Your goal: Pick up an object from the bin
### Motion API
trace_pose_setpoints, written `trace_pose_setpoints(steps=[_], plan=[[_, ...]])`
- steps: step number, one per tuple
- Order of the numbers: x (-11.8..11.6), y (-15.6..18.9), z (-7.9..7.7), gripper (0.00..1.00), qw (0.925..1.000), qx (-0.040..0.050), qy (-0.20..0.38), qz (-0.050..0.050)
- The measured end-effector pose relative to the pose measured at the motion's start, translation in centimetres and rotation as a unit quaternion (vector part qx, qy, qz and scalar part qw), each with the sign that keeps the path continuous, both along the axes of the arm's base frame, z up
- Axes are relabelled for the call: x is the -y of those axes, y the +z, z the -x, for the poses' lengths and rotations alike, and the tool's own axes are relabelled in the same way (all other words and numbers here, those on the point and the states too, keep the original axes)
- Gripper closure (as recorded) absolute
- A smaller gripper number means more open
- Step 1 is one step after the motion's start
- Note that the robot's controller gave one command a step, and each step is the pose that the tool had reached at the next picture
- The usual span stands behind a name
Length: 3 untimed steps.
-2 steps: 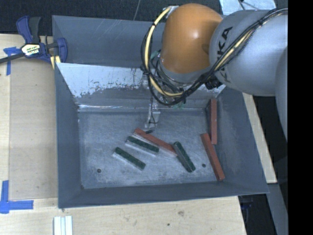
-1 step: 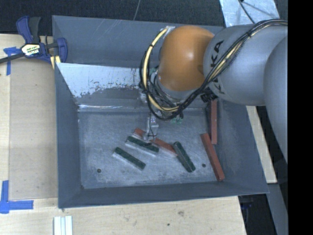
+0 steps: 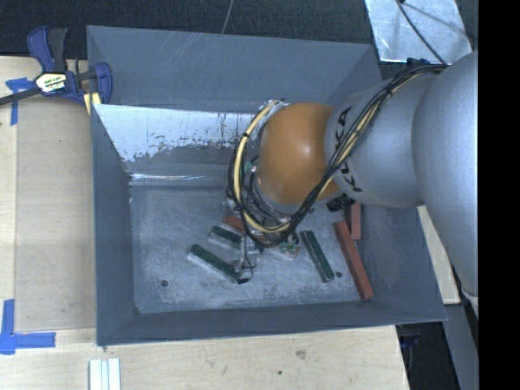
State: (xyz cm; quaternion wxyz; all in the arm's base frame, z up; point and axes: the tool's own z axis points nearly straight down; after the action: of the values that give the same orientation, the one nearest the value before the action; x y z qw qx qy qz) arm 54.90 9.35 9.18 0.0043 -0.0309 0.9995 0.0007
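My gripper (image 3: 248,258) reaches down near the middle of the bin floor, just below the arm's orange cover. Its tip comes down at the right end of a dark green flat bar (image 3: 213,260) that lies slanted on the floor. A second, shorter dark green bar (image 3: 225,236) lies just above and left of the gripper, partly hidden under the cables. I cannot tell whether anything is gripped.
Right of the gripper lies another dark green bar (image 3: 318,256), with a long red-brown bar (image 3: 354,258) beside it near the right wall. A shorter red-brown piece (image 3: 354,218) sits above it. A small dark speck (image 3: 165,283) rests at the front left.
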Motion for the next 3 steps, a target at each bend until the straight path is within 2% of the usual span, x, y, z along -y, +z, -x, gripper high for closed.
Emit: trace_pose_setpoints(steps=[1,2,3], plan=[[1.18,-1.24,3.75,1.00,0.9999,0.0006,0.015,0.000],[1.18,-1.24,3.75,1.00,0.9999,0.0005,0.015,0.000],[1.12,-1.14,3.05,1.00,0.9940,-0.0017,0.109,0.001]])
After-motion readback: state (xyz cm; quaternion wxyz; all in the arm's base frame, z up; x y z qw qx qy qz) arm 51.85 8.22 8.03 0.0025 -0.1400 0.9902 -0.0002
